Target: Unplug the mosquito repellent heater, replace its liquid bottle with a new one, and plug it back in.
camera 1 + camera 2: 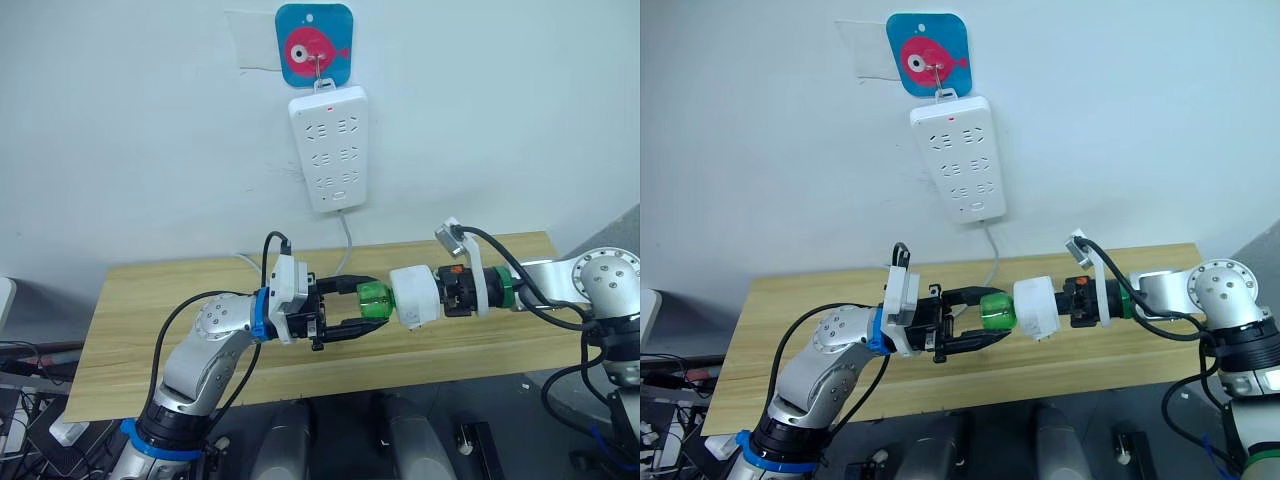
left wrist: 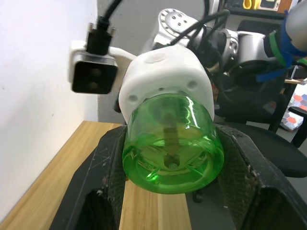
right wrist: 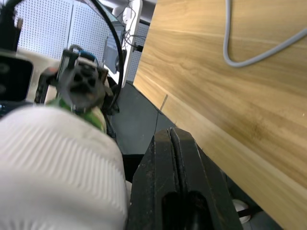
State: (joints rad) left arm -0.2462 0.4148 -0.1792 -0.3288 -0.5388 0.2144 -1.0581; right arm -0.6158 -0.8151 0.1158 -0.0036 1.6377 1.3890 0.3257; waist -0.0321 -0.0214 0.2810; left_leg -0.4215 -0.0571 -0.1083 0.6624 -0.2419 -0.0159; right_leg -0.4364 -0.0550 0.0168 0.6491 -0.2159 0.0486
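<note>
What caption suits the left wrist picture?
Left gripper clasps the green bottle screwed into the white heater.

Mosquito repellent heater: white moulded plastic, smooth, satin sheen; ribbed texture on the face seen from the right wrist. Liquid bottle, between the left jaws: translucent green plastic, glossy, with bright highlights. Left gripper fingers: black, matt, with finely textured, scuffed inner pads. Worktop: light wood with straight grain, low-gloss finish. Power strip: smooth white plastic.
</note>
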